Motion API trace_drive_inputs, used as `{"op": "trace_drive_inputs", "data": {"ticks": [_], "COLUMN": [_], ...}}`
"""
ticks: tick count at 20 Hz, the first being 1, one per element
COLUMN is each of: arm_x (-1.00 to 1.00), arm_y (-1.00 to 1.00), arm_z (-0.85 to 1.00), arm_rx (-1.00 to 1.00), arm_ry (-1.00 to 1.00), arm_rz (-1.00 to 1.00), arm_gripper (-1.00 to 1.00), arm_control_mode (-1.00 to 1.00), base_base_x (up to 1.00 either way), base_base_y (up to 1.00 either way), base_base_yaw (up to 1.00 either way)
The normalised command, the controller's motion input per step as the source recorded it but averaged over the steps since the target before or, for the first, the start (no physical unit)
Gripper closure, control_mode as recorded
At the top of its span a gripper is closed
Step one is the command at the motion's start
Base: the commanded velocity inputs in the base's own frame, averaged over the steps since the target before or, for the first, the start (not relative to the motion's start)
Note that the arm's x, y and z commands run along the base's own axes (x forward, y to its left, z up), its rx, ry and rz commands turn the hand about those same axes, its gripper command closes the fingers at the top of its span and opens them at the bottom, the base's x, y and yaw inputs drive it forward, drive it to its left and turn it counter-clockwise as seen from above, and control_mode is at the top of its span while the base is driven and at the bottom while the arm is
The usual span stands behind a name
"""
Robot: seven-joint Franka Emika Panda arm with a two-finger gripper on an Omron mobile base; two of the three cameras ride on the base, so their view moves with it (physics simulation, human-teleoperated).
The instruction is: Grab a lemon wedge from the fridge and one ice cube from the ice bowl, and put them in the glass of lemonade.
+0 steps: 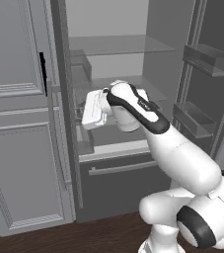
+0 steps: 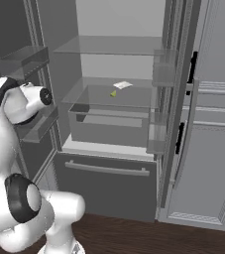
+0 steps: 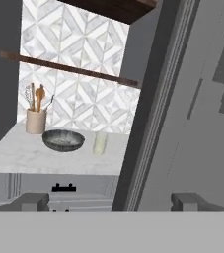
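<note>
Lemon wedge (image 2: 113,93) lies on the fridge (image 2: 109,96) shelf, too small to tell its axis; hand (image 3: 111,200) spread, empty.

Lemon wedge (image 2: 113,93) on fridge (image 2: 109,44) shelf, above drawer (image 2: 109,126).

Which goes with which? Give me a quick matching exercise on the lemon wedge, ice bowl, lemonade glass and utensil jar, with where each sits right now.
Things:
1. lemon wedge
2. ice bowl
3. glass of lemonade
4. utensil jar

Places:
A. on the counter at the wall, behind the bowl's outer side
B. on a glass shelf inside the open fridge
C. on the counter, between the jar and the glass
D. on the counter, nearest the fridge's side panel

Pairs: 1-B, 2-C, 3-D, 4-A
</note>
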Motion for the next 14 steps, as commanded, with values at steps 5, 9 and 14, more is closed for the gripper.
{"op": "trace_drive_inputs", "data": {"ticks": [5,9,14], "arm_x": [-0.29,-0.11,0.0], "arm_y": [-0.78,-0.61,-0.65], "arm_z": [0.28,0.06,0.15], "arm_rx": [0.0,-0.11,-0.21], "arm_ry": [0.11,0.13,0.2], "arm_rz": [-0.23,-0.41,-0.47], "arm_gripper": [-1.0,-1.0,-1.0], "arm_control_mode": [-1.0,-1.0,-1.0], "base_base_x": [0.0,0.0,0.0], "base_base_y": [0.0,0.0,0.0], "base_base_yaw": [0.0,0.0,0.0]}}
